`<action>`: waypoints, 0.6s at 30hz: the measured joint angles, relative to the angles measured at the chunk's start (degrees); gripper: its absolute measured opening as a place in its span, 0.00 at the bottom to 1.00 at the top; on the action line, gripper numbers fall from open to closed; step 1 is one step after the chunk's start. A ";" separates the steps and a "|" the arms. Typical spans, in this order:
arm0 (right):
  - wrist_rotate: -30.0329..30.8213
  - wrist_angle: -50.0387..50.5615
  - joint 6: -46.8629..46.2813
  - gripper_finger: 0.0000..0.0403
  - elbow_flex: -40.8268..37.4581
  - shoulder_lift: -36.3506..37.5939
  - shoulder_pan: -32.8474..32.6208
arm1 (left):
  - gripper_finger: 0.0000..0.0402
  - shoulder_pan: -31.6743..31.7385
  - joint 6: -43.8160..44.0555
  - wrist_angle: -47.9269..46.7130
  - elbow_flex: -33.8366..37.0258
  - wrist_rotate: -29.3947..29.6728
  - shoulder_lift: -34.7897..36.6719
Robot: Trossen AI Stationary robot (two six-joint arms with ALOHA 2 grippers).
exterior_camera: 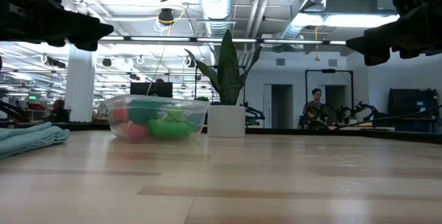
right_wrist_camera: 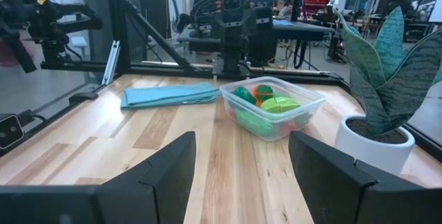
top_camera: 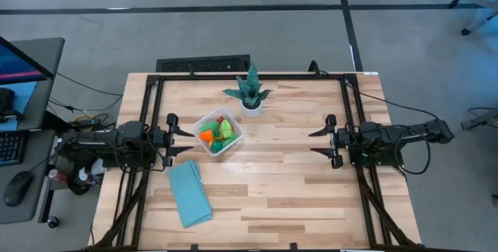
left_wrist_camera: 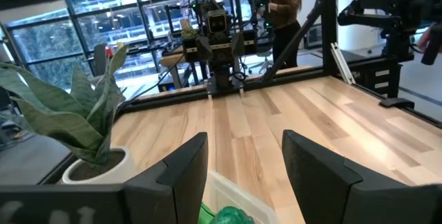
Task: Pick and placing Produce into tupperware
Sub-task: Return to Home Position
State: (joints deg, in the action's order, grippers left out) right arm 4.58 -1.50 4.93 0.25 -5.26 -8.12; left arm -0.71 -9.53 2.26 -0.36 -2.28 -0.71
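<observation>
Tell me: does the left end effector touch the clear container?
Apart. The low view shows the left end effector hanging high above the container, a wide gap between them.

clear tupperware, green, orange and red produce, teal cloth, pale wood table.

The container sits left of the middle of the surface, with the toy fruits and vegetables inside it. The potted plant stands just behind it to the right, and the folded cloth lies in front of it. The left hand hangs just beside the container at the left edge. The right hand is well apart at the right edge.
</observation>
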 joint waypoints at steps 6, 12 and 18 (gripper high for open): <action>0.00 0.00 0.02 0.56 0.00 0.00 0.00 | 0.44 0.00 -0.78 -0.02 0.00 0.04 0.00; 0.00 0.00 0.02 0.56 0.00 0.00 0.00 | 0.44 0.00 -0.06 -0.02 0.00 0.09 0.00; 0.00 0.00 0.02 0.56 0.00 0.00 0.00 | 0.44 0.00 0.07 -0.02 0.00 0.11 0.00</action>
State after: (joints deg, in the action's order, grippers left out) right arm 4.58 -1.50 4.95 0.25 -5.26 -8.12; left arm -0.71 -9.46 2.24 -0.36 -2.17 -0.71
